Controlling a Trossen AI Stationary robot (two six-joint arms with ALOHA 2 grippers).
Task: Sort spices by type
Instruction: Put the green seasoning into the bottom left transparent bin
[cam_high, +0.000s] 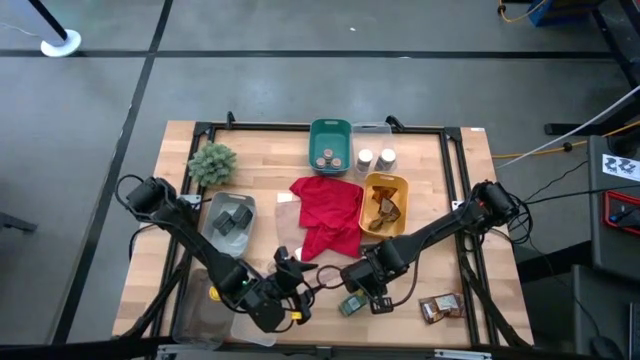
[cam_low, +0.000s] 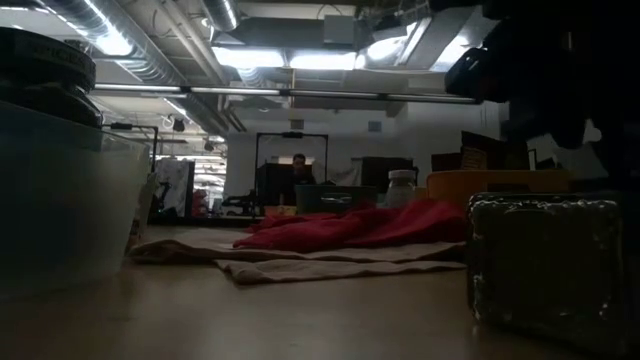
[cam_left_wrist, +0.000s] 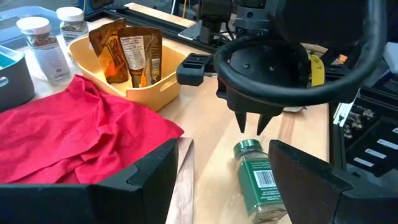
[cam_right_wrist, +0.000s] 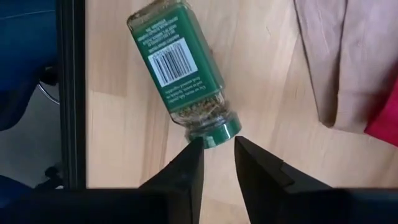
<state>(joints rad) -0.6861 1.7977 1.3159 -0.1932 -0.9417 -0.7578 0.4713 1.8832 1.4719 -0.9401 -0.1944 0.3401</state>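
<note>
A green-lidded spice jar (cam_right_wrist: 183, 68) lies on its side near the table's near edge (cam_high: 351, 304), its lid (cam_left_wrist: 247, 148) toward the red cloth. My right gripper (cam_right_wrist: 217, 149) hangs just above that lid, fingers pointing down and only narrowly open (cam_left_wrist: 252, 127), not touching it. My left gripper (cam_high: 275, 310) waits wide open to the jar's left, facing it. Brown foil packets stand in the yellow bin (cam_high: 385, 205); another lies flat (cam_high: 440, 308). White-lidded jars (cam_high: 375, 158) stand in a clear bin, more jars in the green bin (cam_high: 330, 145), and dark tins in a clear tub (cam_high: 230, 220).
The red cloth (cam_high: 328, 215) lies crumpled at mid-table on a tan sheet (cam_right_wrist: 336, 62). The bushy plant (cam_high: 212, 163) stands at the far left. A clear container (cam_low: 60, 200) sits by the near left edge. Bare wood shows around the jar. A person sits far behind the table (cam_low: 298, 165).
</note>
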